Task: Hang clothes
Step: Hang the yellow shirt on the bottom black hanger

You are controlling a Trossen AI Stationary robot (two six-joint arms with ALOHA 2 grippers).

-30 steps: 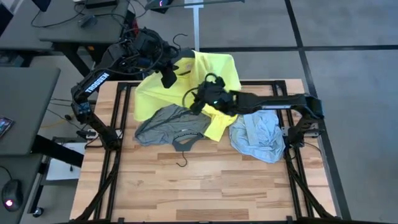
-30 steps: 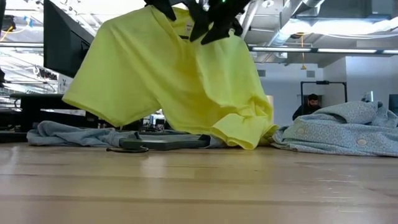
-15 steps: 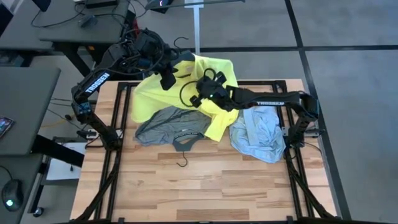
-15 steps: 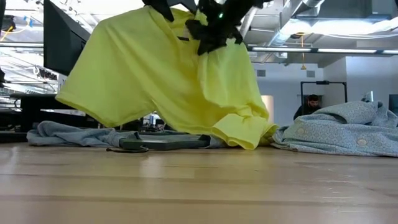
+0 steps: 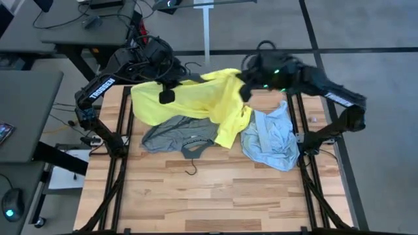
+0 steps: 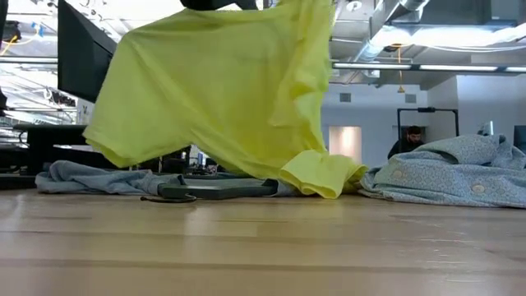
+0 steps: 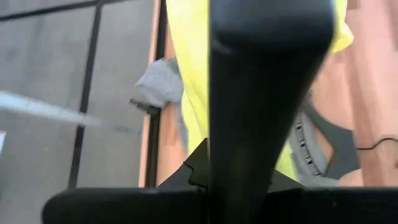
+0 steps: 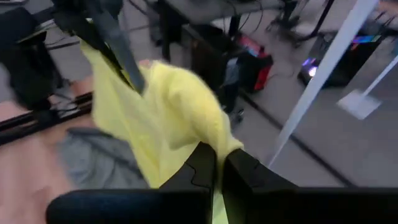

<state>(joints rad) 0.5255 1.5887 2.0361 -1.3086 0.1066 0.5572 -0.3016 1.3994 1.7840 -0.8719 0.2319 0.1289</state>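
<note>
A robotics lab: a wooden bench [image 5: 196,196] on a black frame, grey desks [image 5: 26,111] with cables at nine to eleven o'clock, exposed ceiling ducts [image 6: 427,33], and a person [image 6: 408,140] seated beyond.

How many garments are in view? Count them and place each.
3. The yellow T-shirt hangs stretched between both arms at the table's far edge; the grey T-shirt lies beneath it; the light-blue shirt lies crumpled at the right. More could be hidden underneath.

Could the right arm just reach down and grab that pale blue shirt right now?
Probably not yet: the right gripper is shut on the yellow T-shirt. The light-blue shirt lies uncovered below it, so nothing else blocks the way.
</note>
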